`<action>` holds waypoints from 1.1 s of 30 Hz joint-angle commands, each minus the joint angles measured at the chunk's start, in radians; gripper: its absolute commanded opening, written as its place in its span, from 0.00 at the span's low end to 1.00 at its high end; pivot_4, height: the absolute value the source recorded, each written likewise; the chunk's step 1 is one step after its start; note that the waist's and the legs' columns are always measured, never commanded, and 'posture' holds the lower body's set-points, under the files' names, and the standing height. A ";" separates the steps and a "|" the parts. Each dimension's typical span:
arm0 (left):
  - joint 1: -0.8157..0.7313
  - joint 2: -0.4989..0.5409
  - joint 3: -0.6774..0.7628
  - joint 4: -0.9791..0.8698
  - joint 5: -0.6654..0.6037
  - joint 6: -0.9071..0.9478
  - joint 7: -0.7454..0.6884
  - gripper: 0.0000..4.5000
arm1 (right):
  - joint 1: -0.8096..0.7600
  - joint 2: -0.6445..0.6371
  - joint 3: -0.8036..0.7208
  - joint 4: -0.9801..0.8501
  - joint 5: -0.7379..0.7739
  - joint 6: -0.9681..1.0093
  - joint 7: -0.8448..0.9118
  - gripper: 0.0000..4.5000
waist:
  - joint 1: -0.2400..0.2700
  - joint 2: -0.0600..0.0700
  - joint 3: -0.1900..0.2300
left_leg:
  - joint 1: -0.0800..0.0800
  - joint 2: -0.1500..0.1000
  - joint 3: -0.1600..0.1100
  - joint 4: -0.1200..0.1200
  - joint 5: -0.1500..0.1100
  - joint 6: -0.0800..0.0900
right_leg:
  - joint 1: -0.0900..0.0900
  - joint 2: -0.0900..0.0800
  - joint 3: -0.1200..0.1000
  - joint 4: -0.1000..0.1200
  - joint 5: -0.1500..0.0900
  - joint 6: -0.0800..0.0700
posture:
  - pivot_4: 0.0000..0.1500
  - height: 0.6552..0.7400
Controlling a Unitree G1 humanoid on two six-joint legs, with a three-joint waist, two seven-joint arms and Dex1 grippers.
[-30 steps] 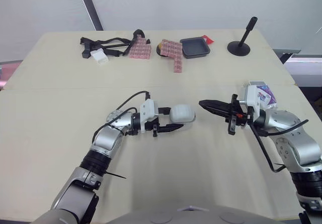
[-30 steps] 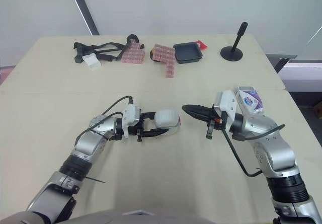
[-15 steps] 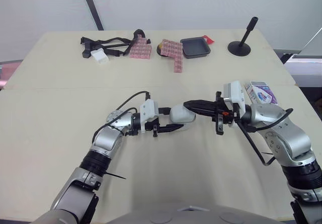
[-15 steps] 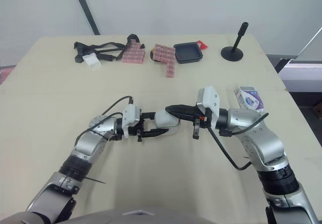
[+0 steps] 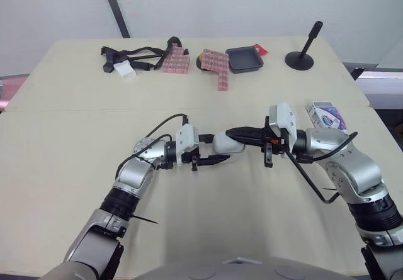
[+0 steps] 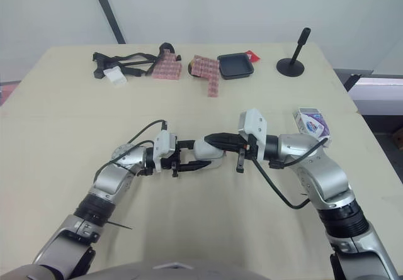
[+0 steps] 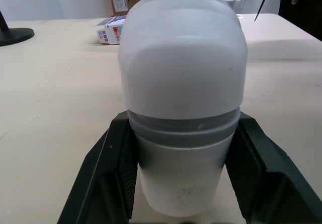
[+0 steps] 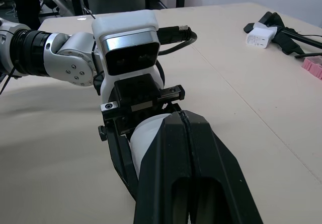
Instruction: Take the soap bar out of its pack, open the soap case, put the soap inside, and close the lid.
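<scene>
Left pincer [image 5: 217, 148] clenched on the closed soap case [image 7: 181, 83]. Right pincer [image 5: 232, 131] fingers pressed together, tips at the case's top. Soap pack [image 5: 326, 114] lies on the bench [image 5: 75, 185], well right of the case. Risk: tips skid off the smooth shell, or lever the case out of the grip.

Along the far edge of the table [image 5: 69, 91] lie tangled black straps [image 5: 143, 55] with a white block [image 5: 124, 71], then two pink cube clusters [image 5: 175, 61] [image 5: 218, 67], a shallow black tray [image 5: 244, 60] touching a red scrap [image 5: 260, 50], and a black post stand [image 5: 301, 58] well apart
</scene>
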 commanded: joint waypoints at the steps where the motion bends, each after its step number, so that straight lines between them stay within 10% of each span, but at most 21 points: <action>1: 0.000 0.003 0.009 0.001 0.011 0.001 0.014 0.42 | -0.004 -0.018 0.009 -0.004 -0.020 0.002 0.008 0.00 | 0.000 0.000 0.000 | 0.000 0.000 0.000 0.000 0.000 0.000 | 0.000 0.000 0.000 0.000 0.000 0.000 | 1.00 1.00; 33: 0.000 0.000 0.014 0.002 0.016 -0.003 0.018 0.42 | 0.019 -0.062 0.099 0.017 -0.096 0.058 -0.032 0.00 | -0.001 -0.001 -0.002 | 0.006 0.000 -0.001 -0.001 0.000 -0.001 | 0.006 0.000 0.000 0.000 0.000 0.000 | 1.00 1.00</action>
